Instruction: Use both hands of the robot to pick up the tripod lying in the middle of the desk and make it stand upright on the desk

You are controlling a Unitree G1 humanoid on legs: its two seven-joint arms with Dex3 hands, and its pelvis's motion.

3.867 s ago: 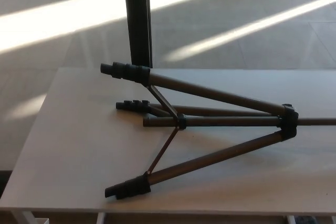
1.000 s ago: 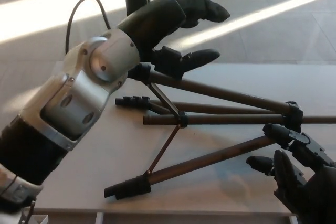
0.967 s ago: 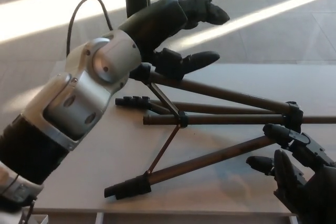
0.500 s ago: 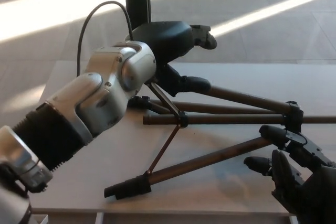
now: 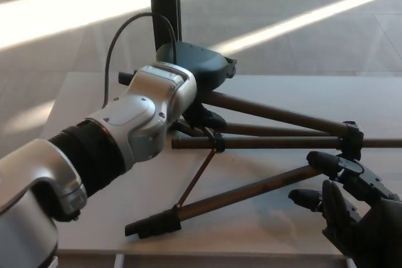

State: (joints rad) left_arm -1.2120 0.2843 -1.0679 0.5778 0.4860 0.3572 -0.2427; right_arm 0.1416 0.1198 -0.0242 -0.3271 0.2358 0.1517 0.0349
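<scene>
Tripod (image 5: 264, 144) lying on its side in the middle of the table (image 5: 94, 123), not yet lifted or stood up; its long axis runs left to right, the three spread feet pointing to the robot's left and the leg hub with the centre column to its right. The left hand (image 5: 198, 76) rests over the far leg near its foot, though whether its fingers are closed cannot be told. The right hand (image 5: 352, 208), fingers apart and empty, hovers just beside the hub, so grasping, lifting and uprighting all remain.
</scene>
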